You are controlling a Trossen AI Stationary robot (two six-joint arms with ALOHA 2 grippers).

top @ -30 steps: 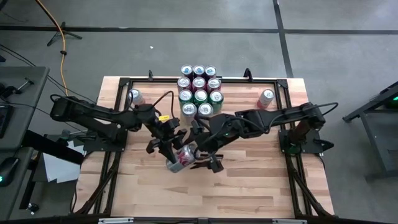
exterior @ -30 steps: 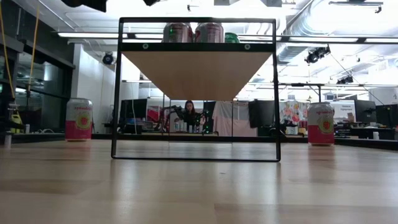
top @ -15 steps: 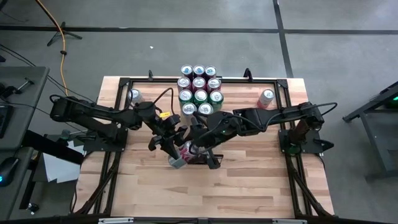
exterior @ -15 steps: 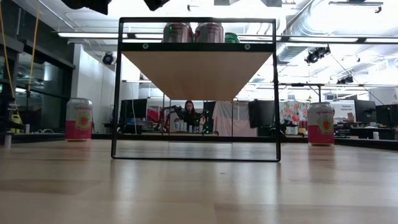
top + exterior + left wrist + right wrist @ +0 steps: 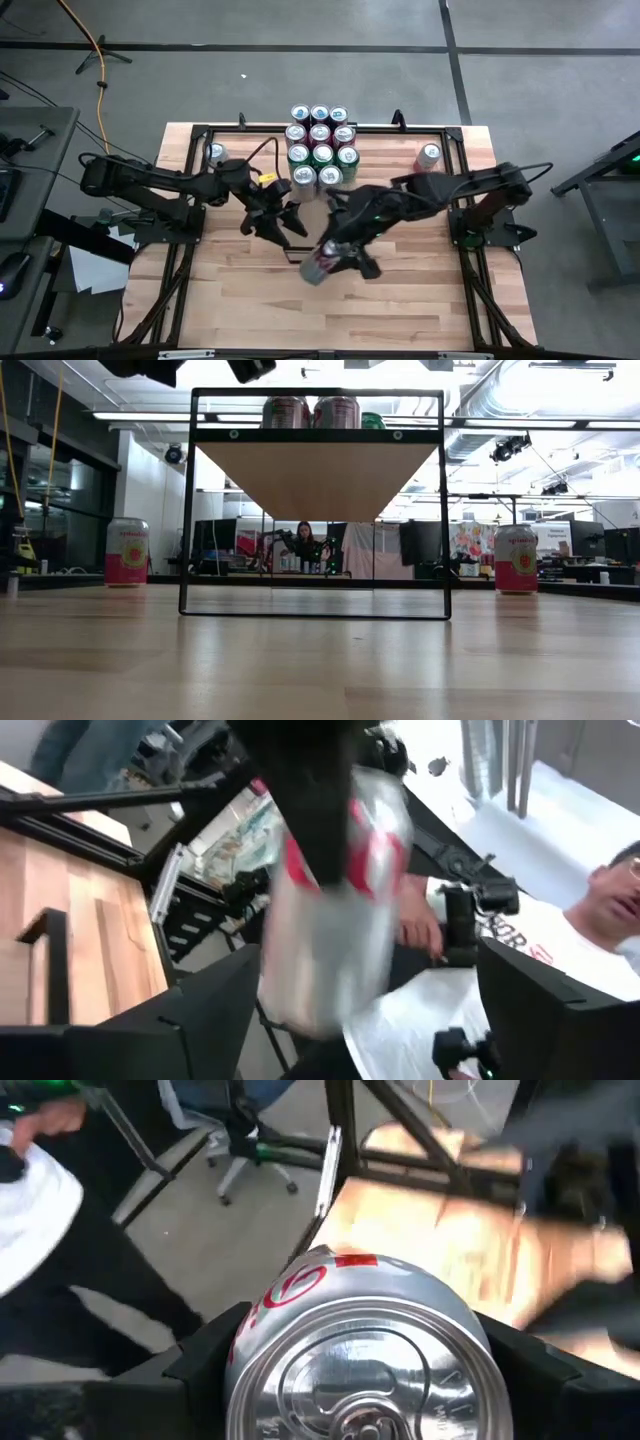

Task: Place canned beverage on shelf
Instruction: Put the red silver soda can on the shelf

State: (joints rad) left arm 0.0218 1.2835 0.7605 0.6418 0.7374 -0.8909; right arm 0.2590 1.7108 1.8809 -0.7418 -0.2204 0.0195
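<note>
A silver can with red markings hangs in the air over the table's middle, and my right gripper is shut on it. In the right wrist view the can's top faces the camera between the two fingers. My left gripper stands open just left of the can. In the left wrist view its fingers flank the can without touching it. The shelf is a raised pale panel in a dark frame. It carries several upright cans at its far end. My right gripper pinches the can's side wall between its two fingers, one on each side, with the can's top toward the wrist. The fingers slant down toward the table's near left. The can is lifted clear, tilted, bottom end lowest.
One pink can stands on the table at the far left and another at the far right. Dark frame rails run along the table's sides. A person in a white shirt is beyond the table.
My left gripper has opened, let go of the can and drawn back a little toward the far edge. My right gripper has taken hold of the can and carried it toward the table's right and near edge, clear of the left fingers.
</note>
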